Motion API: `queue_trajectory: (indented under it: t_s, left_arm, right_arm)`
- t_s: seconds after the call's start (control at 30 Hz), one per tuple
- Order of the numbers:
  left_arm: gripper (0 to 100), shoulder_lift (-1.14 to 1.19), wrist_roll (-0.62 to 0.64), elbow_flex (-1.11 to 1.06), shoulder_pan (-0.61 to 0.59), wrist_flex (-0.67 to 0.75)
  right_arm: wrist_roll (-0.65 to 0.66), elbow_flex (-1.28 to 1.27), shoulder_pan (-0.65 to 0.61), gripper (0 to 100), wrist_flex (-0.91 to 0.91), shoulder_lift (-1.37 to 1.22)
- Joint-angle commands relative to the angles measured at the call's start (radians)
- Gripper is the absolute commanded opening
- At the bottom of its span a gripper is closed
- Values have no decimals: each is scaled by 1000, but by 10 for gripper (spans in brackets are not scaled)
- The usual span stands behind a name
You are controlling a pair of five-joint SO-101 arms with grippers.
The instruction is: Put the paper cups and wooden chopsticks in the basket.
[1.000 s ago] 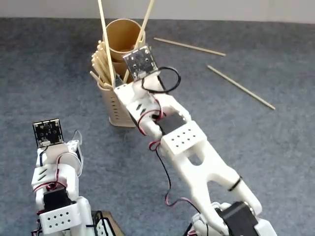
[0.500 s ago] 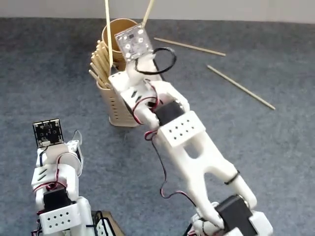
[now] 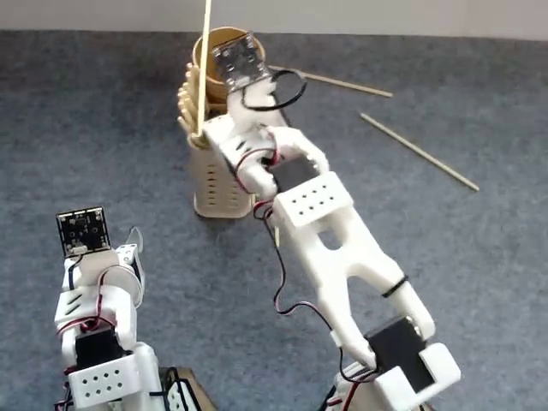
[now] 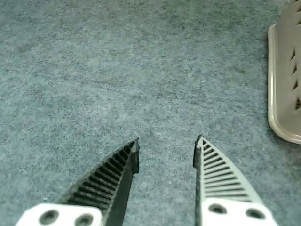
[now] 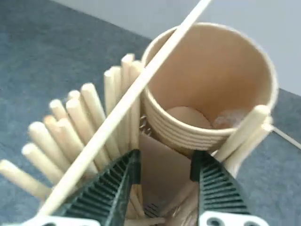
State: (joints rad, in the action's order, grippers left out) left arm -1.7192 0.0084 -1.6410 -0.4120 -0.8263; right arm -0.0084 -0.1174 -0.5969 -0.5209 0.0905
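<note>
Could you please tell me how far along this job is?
Done: the stacked paper cups and a bundle of chopsticks stand in the basket. In hand: nothing; the right gripper is open over the basket, the left gripper open above the carpet. Left: one loose chopstick and a second chopstick on the carpet.

Nothing legible — no text (or numbers).

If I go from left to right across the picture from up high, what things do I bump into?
White left robot arm → tall beige slotted basket holding brown paper cups → thin loose wooden chopstick on the carpet → second loose wooden chopstick.
</note>
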Motion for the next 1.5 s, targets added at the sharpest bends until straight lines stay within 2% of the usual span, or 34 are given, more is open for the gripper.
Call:
queue_trajectory:
  t_s: [0.0,0.33,0.77,1.0,1.13,1.2,1.33,1.47]
  left_arm:
    - [213,-10,-14,2,16,14]
    - [213,-10,-14,2,16,14]
    - [213,-10,-14,2,16,14]
    - [213,-8,-14,-1,27,14]
    - [213,-18,-15,-8,31,15]
    - [213,-18,-15,-8,31,15]
    - [213,-18,-15,-8,31,15]
    - [213,-18,-15,-8,31,15]
  right_arm:
    - [14,96,19,187,-51,133]
    - [14,120,-25,187,-68,199]
    - [12,-262,-31,187,-68,197]
    - [14,-31,-12,173,-90,199]
    - [14,111,-56,104,-179,199]
    - [12,153,-91,100,-206,199]
    - [14,105,-134,100,-214,188]
    - [15,-68,-137,100,-165,188]
